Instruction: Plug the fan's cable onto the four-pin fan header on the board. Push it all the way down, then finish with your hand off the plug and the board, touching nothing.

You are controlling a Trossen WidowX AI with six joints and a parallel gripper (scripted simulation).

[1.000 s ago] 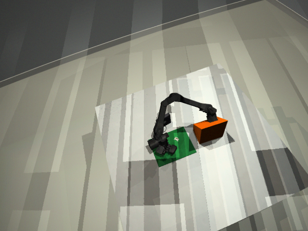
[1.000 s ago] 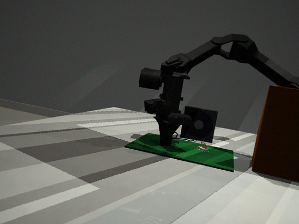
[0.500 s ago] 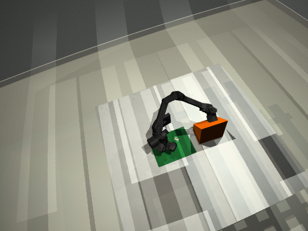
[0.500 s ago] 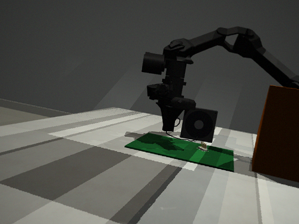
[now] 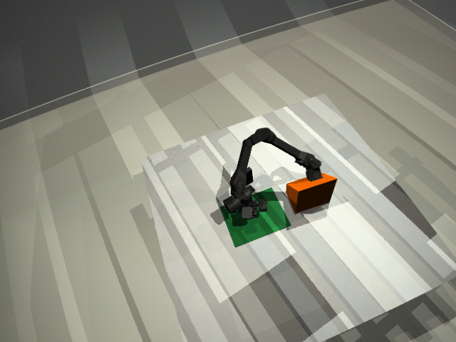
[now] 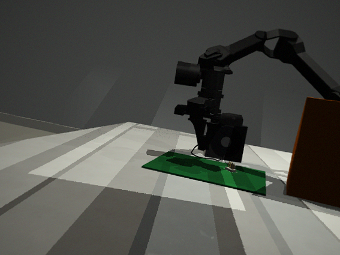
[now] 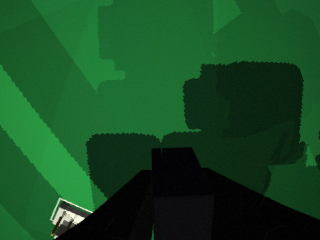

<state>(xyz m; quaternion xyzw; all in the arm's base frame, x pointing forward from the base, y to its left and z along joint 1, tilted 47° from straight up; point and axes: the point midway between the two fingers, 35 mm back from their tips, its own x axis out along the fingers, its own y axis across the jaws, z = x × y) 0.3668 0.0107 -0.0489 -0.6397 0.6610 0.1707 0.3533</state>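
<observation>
The green board (image 5: 265, 225) (image 6: 245, 182) (image 7: 150, 100) lies flat. The four-pin header (image 6: 230, 169) (image 7: 69, 220) stands on it with its pins bare; the top view does not show it, behind the gripper's parts. My gripper (image 6: 203, 144) (image 7: 174, 179) points down, shut on the fan plug (image 7: 175, 170), a dark block between the fingertips. It holds the plug above the board, to the left of the header in the exterior view. In the wrist view the header is at the lower left, partly covered by a finger. The thin black cable (image 6: 207, 157) loops from the fingertips toward the fan.
The dark square fan (image 5: 249, 175) (image 6: 226, 141) stands upright behind the gripper and header in the exterior view. The orange block (image 5: 313, 197) (image 6: 326, 153) carries the arm's base, beside the board. Shadows of the arm fall on the board.
</observation>
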